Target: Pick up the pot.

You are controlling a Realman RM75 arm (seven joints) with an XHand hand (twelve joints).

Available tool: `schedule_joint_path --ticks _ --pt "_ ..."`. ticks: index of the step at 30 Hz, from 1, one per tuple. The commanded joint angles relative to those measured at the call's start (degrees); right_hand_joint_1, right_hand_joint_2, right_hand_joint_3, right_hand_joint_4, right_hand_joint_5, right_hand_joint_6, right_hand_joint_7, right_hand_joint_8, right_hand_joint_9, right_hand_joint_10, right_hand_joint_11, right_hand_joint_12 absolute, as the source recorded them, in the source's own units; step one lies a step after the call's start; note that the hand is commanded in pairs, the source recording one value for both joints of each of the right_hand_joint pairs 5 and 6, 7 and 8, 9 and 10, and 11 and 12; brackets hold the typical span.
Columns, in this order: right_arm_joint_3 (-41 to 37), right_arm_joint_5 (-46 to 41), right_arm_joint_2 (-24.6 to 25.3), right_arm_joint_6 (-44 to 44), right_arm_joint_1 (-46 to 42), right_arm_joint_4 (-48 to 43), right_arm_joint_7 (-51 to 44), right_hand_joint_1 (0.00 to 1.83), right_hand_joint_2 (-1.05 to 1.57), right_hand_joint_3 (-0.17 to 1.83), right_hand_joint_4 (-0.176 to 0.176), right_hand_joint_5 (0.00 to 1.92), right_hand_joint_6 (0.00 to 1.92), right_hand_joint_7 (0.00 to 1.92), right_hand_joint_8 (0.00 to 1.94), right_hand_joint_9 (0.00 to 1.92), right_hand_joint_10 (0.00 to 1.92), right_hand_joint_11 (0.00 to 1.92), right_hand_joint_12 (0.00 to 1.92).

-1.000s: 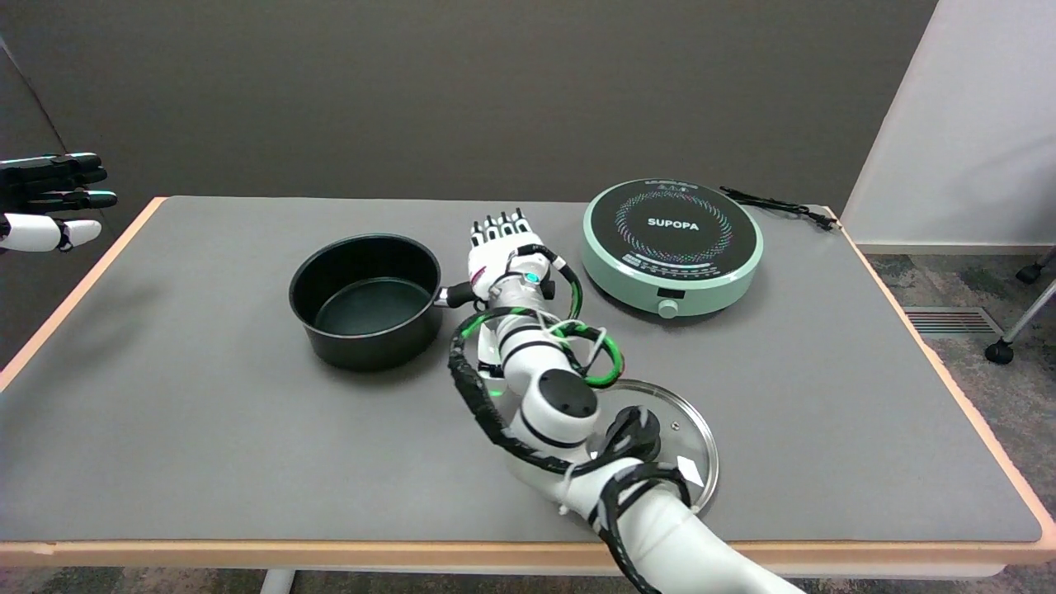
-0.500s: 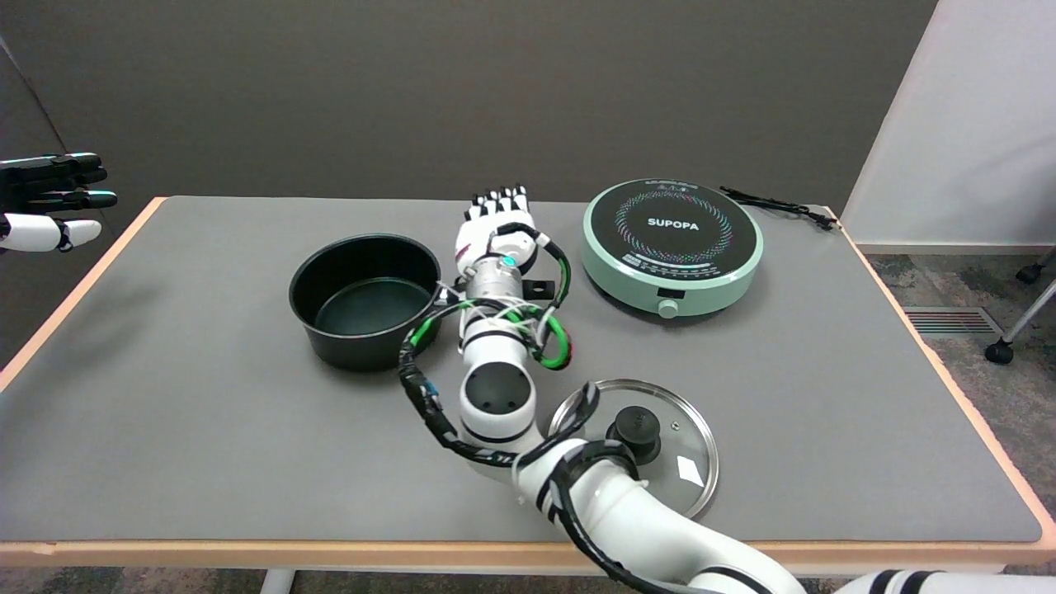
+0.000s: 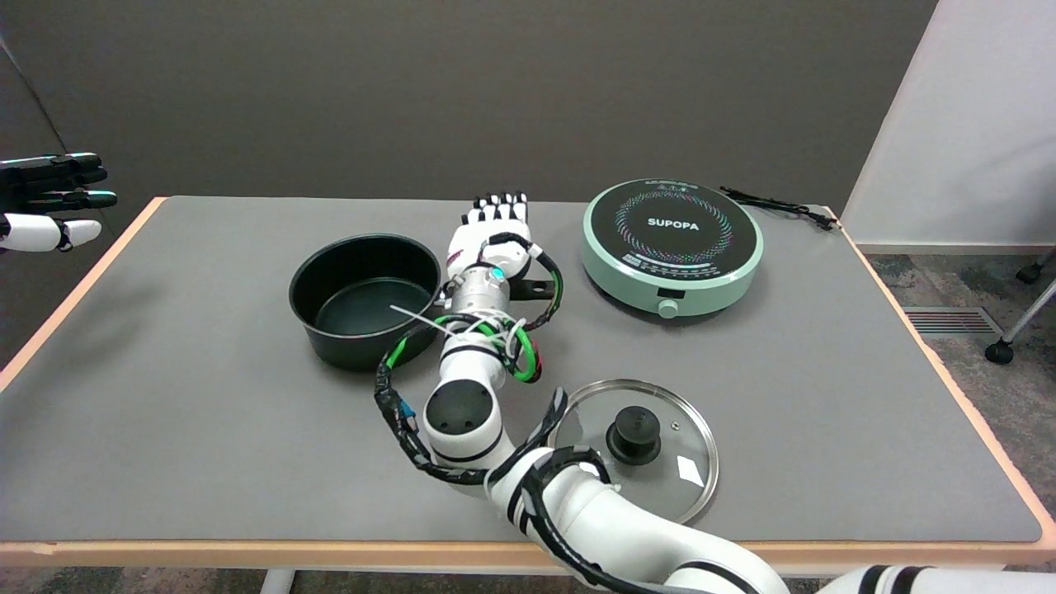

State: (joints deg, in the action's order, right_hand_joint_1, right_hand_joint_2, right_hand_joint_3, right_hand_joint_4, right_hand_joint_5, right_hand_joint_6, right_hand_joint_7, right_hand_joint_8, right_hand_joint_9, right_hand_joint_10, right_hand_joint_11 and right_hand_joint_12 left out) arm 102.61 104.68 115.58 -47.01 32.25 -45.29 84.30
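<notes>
Pot [image 3: 365, 299] on table [image 3: 165, 412], left of centre, not yet lifted; handle [image 3: 536, 289] points right. Right hand [image 3: 487, 235] over handle, fingers extended, holding nothing. Grasp and lift remaining. Lid [image 3: 652, 450] near front edge, cooker [image 3: 671, 245] behind.

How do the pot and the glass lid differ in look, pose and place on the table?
The pot is black, opaque and deep; the glass lid is flat, see-through and steel-rimmed. The pot stands open-side up left of centre; the lid lies knob-up at the near right. The right hand is over the pot's handle, while nothing touches the lid. Both are round and rest on the grey table.
</notes>
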Motion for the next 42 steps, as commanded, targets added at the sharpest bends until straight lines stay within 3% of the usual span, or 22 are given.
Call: schedule_joint_path --ticks 1,8,18,23,38,42 --pt "0.1 2.3 1.4 -4.9 1.1 5.8 11.0 1.26 -0.59 0.92 -0.105 0.04 0.04 0.04 0.04 0.04 0.04 0.04 0.04" --pt "-0.7 1.6 1.1 -3.3 2.2 7.0 12.6 1.26 -0.57 0.92 -0.107 0.04 0.04 0.04 0.04 0.04 0.04 0.04 0.04" --pt "-1.7 -5.7 -0.6 -1.0 3.2 7.5 11.8 1.25 -0.55 0.92 -0.107 0.04 0.04 0.04 0.04 0.04 0.04 0.04 0.04" --pt "-1.9 -9.5 -1.7 0.7 3.2 6.4 7.7 1.26 -0.54 0.91 -0.110 0.04 0.04 0.04 0.04 0.04 0.04 0.04 0.04" --pt "-2.5 -9.9 -2.2 6.2 5.3 5.7 3.4 1.27 -0.54 0.89 -0.113 0.04 0.04 0.04 0.04 0.04 0.04 0.04 0.04" --pt "-2.6 -13.4 -2.4 7.2 5.4 5.5 -1.1 1.26 -0.54 0.88 -0.101 0.04 0.04 0.04 0.04 0.04 0.04 0.04 0.04"
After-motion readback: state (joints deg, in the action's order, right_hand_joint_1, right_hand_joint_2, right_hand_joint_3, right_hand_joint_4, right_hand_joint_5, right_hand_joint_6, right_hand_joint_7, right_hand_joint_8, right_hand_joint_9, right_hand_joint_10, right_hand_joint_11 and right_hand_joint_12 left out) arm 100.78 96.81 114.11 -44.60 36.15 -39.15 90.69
